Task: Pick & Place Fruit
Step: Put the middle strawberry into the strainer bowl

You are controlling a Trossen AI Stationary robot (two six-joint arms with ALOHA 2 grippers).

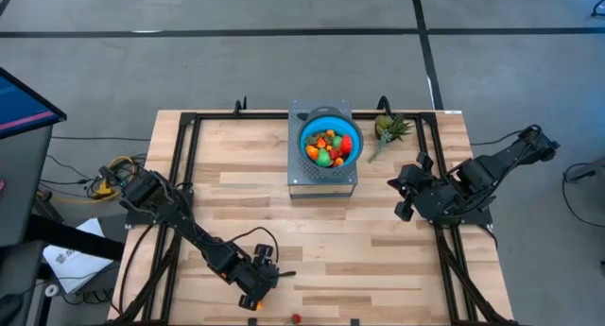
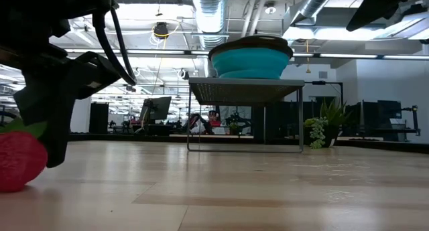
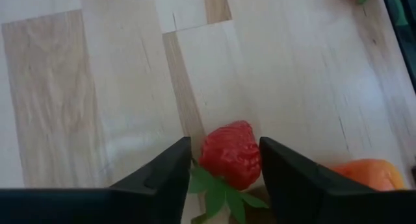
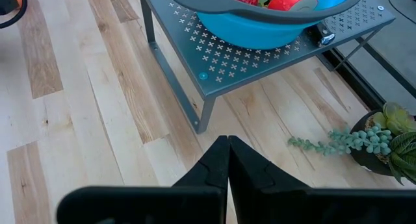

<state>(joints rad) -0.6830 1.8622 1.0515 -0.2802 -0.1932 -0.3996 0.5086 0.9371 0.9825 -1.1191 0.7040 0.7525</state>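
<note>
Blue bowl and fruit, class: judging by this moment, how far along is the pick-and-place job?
Done: the blue bowl on its metal stand already holds many fruits. In hand: the left gripper straddles a strawberry on the table, fingers not clamped. Left: that strawberry, an orange fruit beside it and a small red fruit further off. The right gripper waits shut.

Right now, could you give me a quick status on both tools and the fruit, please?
Left tool low at near table edge, fingers astride red strawberry, not yet clamped. Right tool shut, empty, waiting beside blue bowl. Nothing in the way.
</note>
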